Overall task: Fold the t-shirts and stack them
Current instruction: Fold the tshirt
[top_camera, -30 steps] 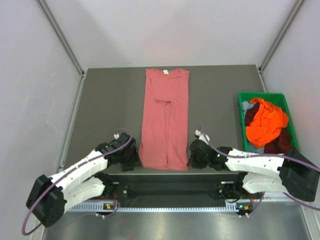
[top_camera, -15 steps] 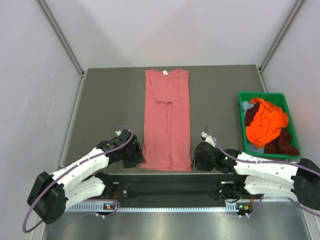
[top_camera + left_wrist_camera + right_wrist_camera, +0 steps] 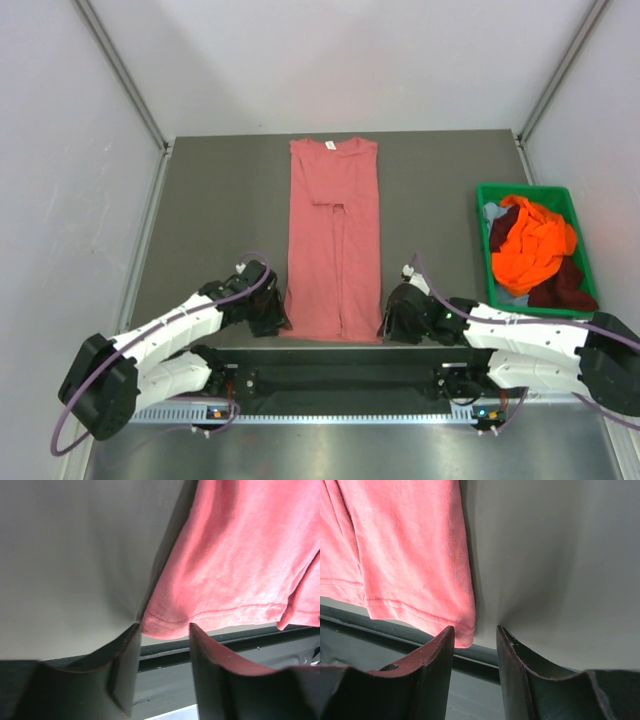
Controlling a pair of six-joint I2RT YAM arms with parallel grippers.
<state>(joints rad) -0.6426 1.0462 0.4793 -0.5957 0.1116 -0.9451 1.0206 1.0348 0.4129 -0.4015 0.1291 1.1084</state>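
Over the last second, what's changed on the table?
The left pincer and right pincer edged toward the near corners of the salmon shirt, both open, nothing gripped. The shirt's hem slid slightly right. Its collar end and the green bin stayed put.

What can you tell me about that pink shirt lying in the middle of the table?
The salmon-pink t-shirt looks like soft cotton knit. It lies flat on the grey table, with its sides and sleeves folded inward into a long narrow strip. The collar, with a small white label, is at the far end, and the stitched hem is at the near edge. The left gripper and right gripper sit at its near corners, fingers open around the hem.
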